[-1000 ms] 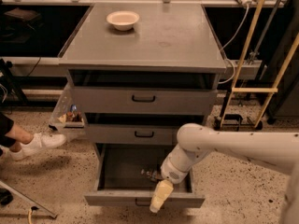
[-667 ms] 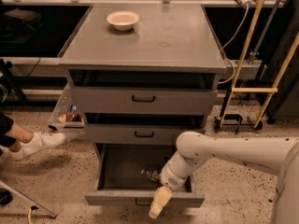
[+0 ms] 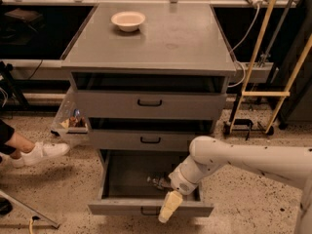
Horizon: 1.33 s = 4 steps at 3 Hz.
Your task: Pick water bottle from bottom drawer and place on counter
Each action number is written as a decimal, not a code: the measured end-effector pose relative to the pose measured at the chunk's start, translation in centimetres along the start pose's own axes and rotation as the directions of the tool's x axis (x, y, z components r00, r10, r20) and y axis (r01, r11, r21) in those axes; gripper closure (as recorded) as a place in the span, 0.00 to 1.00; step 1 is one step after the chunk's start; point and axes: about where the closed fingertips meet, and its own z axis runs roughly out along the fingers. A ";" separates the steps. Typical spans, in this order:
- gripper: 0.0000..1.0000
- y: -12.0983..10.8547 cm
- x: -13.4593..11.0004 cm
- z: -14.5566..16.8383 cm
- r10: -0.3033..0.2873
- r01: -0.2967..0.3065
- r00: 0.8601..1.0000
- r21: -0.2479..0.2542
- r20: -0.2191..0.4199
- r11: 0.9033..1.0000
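Note:
The bottom drawer (image 3: 122,207) is pulled open. The water bottle (image 3: 157,181) lies on its side on the drawer floor, right of centre, partly hidden by my arm. My gripper (image 3: 168,207) hangs over the drawer's front edge, just in front of and to the right of the bottle, pointing down. It holds nothing that I can see. The counter (image 3: 161,40) is the grey top of the cabinet, well above the gripper.
A cream bowl (image 3: 128,20) sits at the counter's back left. The two upper drawers (image 3: 149,103) are slightly open. A side bin with small items (image 3: 72,122) hangs on the cabinet's left. A person's leg and white shoe (image 3: 41,151) are at the left. Yellow poles (image 3: 265,94) stand at the right.
My gripper has sunk slightly over the drawer's front edge. The bottle has not moved.

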 end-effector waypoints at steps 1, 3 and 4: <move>0.00 -3.6 -1.7 -3.8 -0.111 0.096 0.992 0.200 0.066 0.975; 0.00 -5.5 -1.7 -2.5 -0.101 0.082 0.992 0.208 0.081 0.975; 0.00 -11.9 -3.0 1.2 -0.071 0.033 0.987 0.246 0.146 0.969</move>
